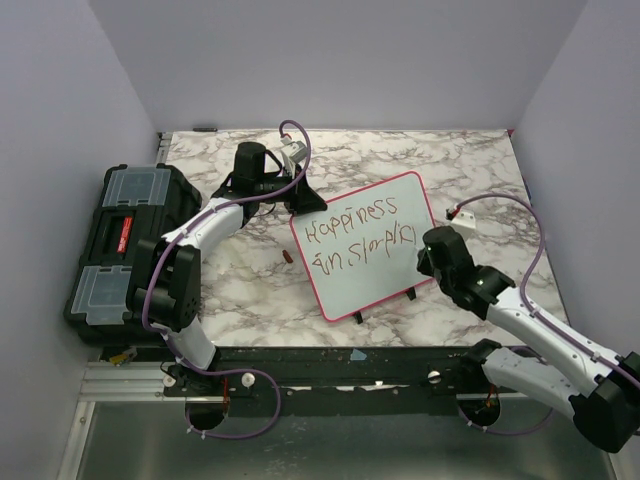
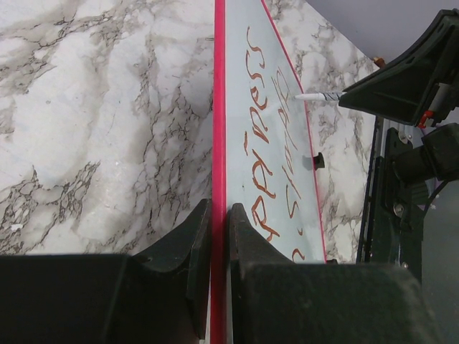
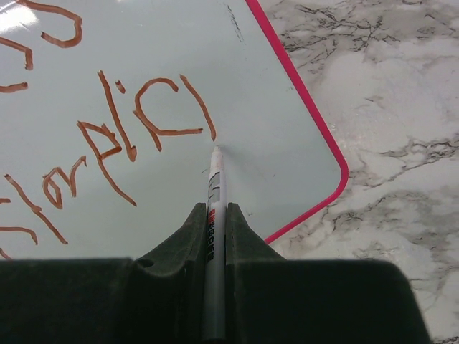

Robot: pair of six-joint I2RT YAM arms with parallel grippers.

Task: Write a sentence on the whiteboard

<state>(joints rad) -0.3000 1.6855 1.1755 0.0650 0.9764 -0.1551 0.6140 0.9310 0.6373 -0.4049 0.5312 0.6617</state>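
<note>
The whiteboard (image 1: 365,270), pink-framed, lies tilted on the marble table. The sentence (image 1: 362,225) in red-brown marker reads "Happiness" over "in Simplici". My left gripper (image 1: 300,205) is shut on the board's far left edge; in the left wrist view its jaws (image 2: 219,222) pinch the pink frame (image 2: 219,107). My right gripper (image 1: 432,255) is shut on a white marker (image 3: 214,193). The marker's tip touches the board (image 3: 287,165) just right of the last stroke of the lettering (image 3: 154,115). The marker (image 2: 319,95) also shows in the left wrist view.
A black toolbox (image 1: 125,245) stands at the table's left edge. A small red cap (image 1: 287,258) lies on the marble (image 1: 240,290) left of the board. Two black feet (image 1: 358,318) stick out from the board's near edge. Grey walls enclose the table.
</note>
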